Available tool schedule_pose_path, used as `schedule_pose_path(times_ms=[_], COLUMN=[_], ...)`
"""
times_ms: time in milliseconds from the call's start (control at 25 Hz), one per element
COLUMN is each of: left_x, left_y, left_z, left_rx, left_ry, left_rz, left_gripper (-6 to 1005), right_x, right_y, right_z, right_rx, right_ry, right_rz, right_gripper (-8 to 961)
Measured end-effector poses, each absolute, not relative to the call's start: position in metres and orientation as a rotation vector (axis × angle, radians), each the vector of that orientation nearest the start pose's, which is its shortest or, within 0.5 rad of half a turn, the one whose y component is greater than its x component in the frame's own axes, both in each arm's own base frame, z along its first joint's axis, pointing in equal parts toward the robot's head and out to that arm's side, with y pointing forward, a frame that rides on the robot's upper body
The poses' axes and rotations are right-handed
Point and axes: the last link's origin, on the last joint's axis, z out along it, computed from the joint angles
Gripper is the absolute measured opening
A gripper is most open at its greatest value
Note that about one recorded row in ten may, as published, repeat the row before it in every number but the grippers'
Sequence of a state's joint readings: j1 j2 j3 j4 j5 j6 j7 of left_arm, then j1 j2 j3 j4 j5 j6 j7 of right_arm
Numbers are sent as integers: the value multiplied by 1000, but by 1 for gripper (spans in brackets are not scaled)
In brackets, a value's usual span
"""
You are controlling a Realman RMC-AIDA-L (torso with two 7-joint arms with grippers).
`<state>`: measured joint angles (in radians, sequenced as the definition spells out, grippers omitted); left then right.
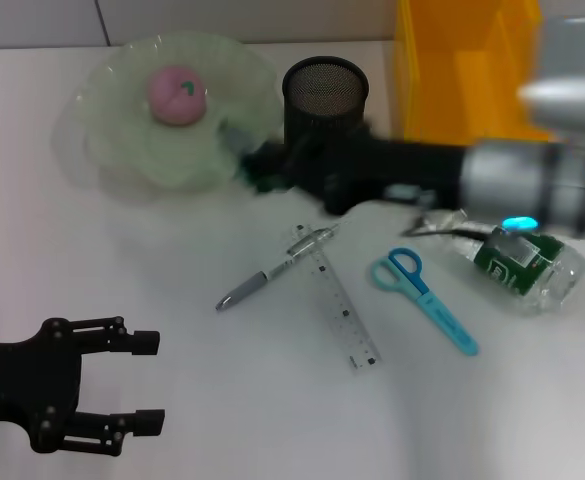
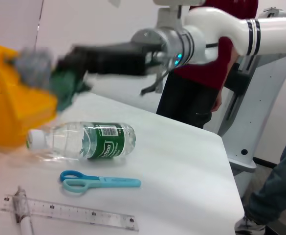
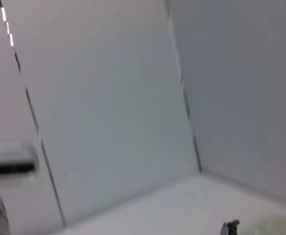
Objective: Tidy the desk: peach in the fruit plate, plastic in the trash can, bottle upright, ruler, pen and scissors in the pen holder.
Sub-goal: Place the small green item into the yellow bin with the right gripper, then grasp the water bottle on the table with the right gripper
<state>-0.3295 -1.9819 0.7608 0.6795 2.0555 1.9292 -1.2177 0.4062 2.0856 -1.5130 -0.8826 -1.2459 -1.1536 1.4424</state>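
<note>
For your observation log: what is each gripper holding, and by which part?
The right gripper carries a crumpled green and grey piece of plastic pinched at its fingertips; the exact spot is too blurred to tell. The left gripper is open and holds nothing.

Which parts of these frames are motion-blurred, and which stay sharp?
Head view: the right arm is smeared across the frame, while the scissors, ruler and left gripper are crisp. Left wrist view: the right gripper streaks; the bottle is sharp. Right wrist view: everything is soft.

Lab, white table (image 1: 172,400), robot stand (image 2: 260,98)
</note>
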Motion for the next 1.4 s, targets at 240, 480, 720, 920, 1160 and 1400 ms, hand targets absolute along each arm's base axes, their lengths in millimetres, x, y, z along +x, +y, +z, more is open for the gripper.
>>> schedule_pose_path(times_ms=[240, 480, 720, 920, 1160, 1400], left_x=[-306, -301, -297, -294, -294, -296], left_y=[235, 239, 242, 244, 243, 241], left_z=[31, 28, 27, 24, 23, 23], left_rx=[-3017, -3025, -3030, -3036, -3036, -3032], left_ry=[-517, -502, -495, -489, -491, -501], left_rz=[-720, -733, -742, -751, -753, -755], left_gripper=[828, 828, 828, 828, 828, 828], right_x=[209, 272, 292, 289, 286, 286], right_y=[321, 317, 341, 362, 383, 385], right_z=[11, 52, 47, 40, 26, 20], right_rx=[-2410, -2062, -1908, -1898, -1936, -1974], right_ry=[451, 406, 444, 471, 547, 558], right_rz=[1232, 1177, 1052, 979, 871, 819], right_gripper=[59, 76, 94, 108, 126, 179])
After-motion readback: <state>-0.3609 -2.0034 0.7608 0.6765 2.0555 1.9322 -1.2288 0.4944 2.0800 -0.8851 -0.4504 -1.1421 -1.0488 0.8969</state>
